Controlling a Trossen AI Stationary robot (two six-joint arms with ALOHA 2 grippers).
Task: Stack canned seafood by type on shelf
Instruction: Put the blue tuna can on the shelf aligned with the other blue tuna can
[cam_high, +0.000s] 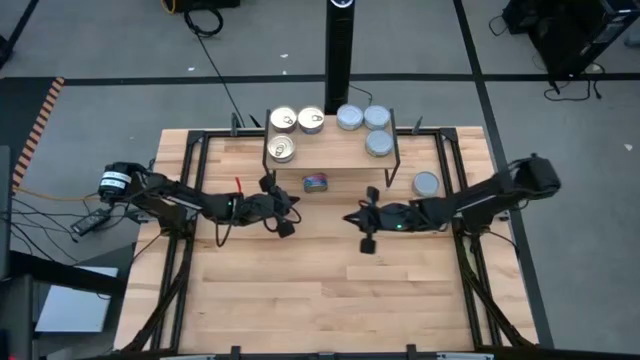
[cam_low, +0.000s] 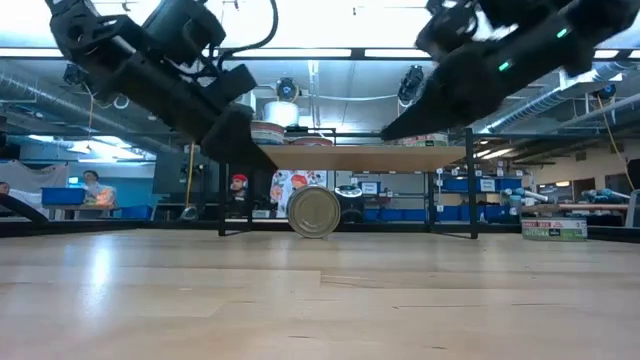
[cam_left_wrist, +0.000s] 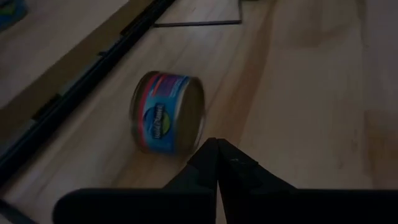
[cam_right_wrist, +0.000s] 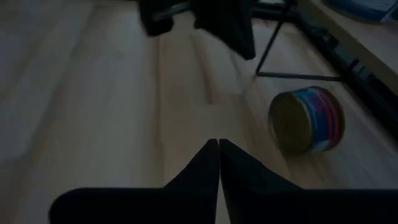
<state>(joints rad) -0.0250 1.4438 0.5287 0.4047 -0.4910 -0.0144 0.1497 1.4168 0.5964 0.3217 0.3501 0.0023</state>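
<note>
With both the left gripper and right gripper closed and empty, the tipped tin lies on its side just before the shelf, at the left gripper's eleven o'clock, so open wide, straddle its rims, and lift gently lest it roll.

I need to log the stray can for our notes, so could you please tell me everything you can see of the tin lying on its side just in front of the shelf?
The tin is a small, flat, round metal can lying on its side on the tabletop, resting on its curved wall. A blue label with a red band wraps the wall, and one flat end looks dull gold. It sits in front of the shelf, between the two grippers. Nothing holds it; only the table touches it.
</note>
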